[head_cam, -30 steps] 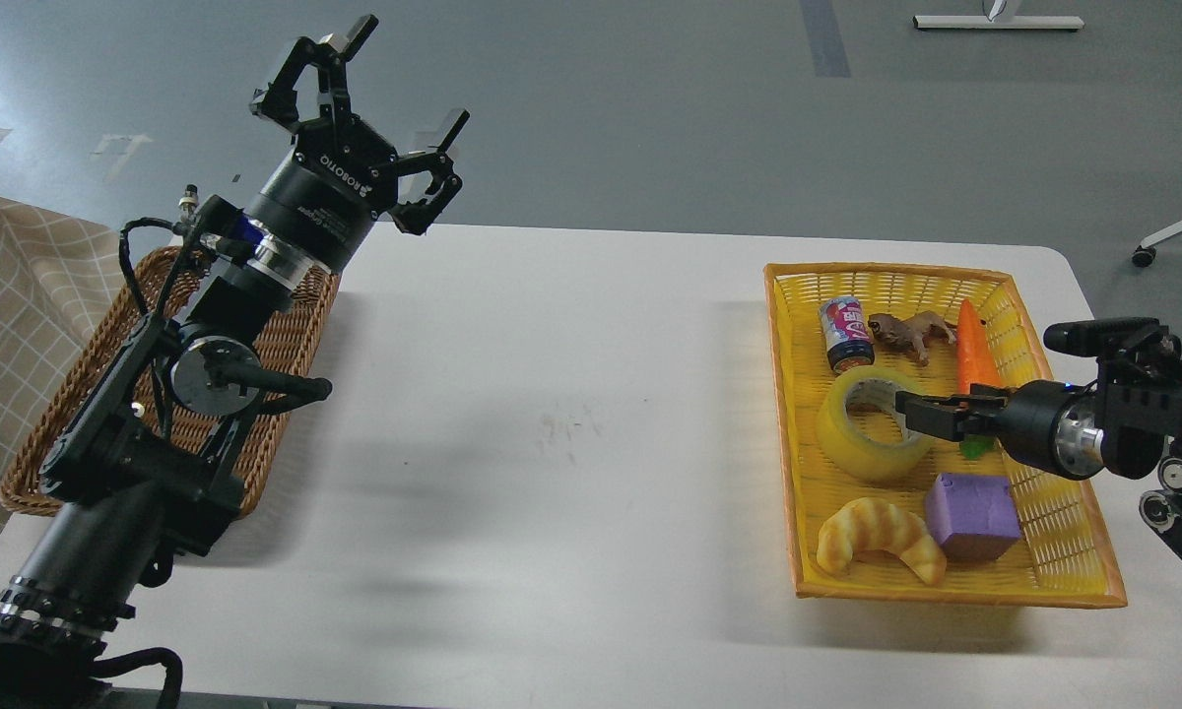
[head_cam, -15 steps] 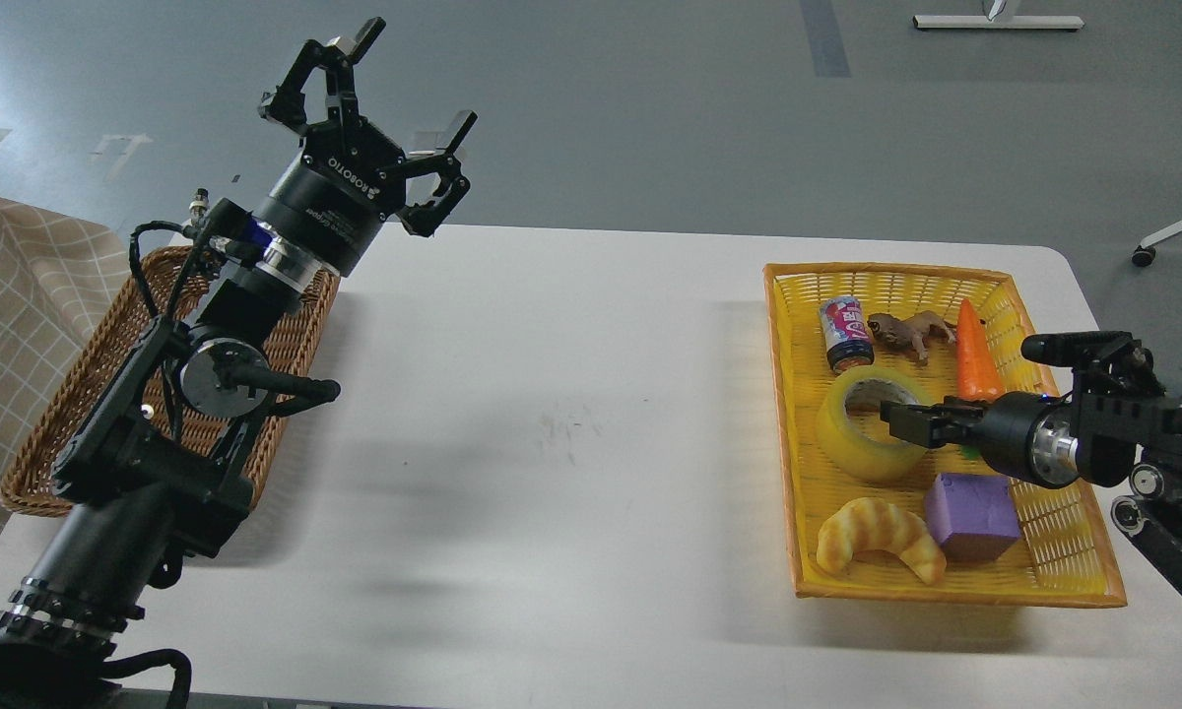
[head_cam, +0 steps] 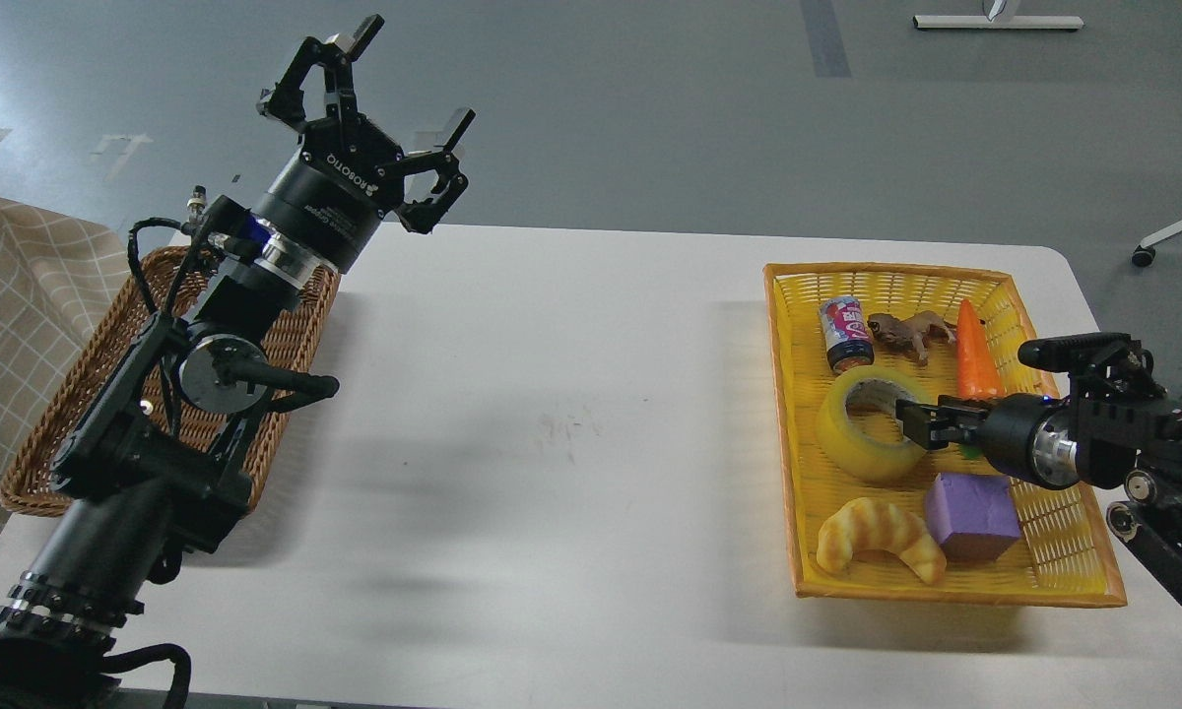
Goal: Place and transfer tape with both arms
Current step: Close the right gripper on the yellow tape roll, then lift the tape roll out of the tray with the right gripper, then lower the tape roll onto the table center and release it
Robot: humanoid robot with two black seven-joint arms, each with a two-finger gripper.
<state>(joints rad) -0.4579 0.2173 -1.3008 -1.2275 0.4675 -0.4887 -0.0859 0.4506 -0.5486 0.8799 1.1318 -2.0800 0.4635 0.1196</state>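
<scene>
The yellow tape [head_cam: 852, 438] lies flat in the yellow basket [head_cam: 1054, 576] at the right of the table. My right gripper [head_cam: 914, 421] comes in from the right, low over the basket, with its dark fingers at the roll's right wall; the jaws stand partly open, but I cannot tell whether they hold the roll. My left gripper [head_cam: 409, 81] is raised above the table's far left edge, open and empty, fingers pointing up and away.
In the yellow basket are also a small can [head_cam: 846, 333], a brown animal toy [head_cam: 909, 333], an orange carrot [head_cam: 975, 353], a purple block [head_cam: 973, 516] and a croissant toy [head_cam: 879, 537]. A brown wicker basket [head_cam: 39, 463] stands at the table's left, partly behind my left arm.
My right gripper has moved slightly down at the tape's right wall, and its jaws have partly closed. The tape has barely moved. My left arm has shifted only a little.
</scene>
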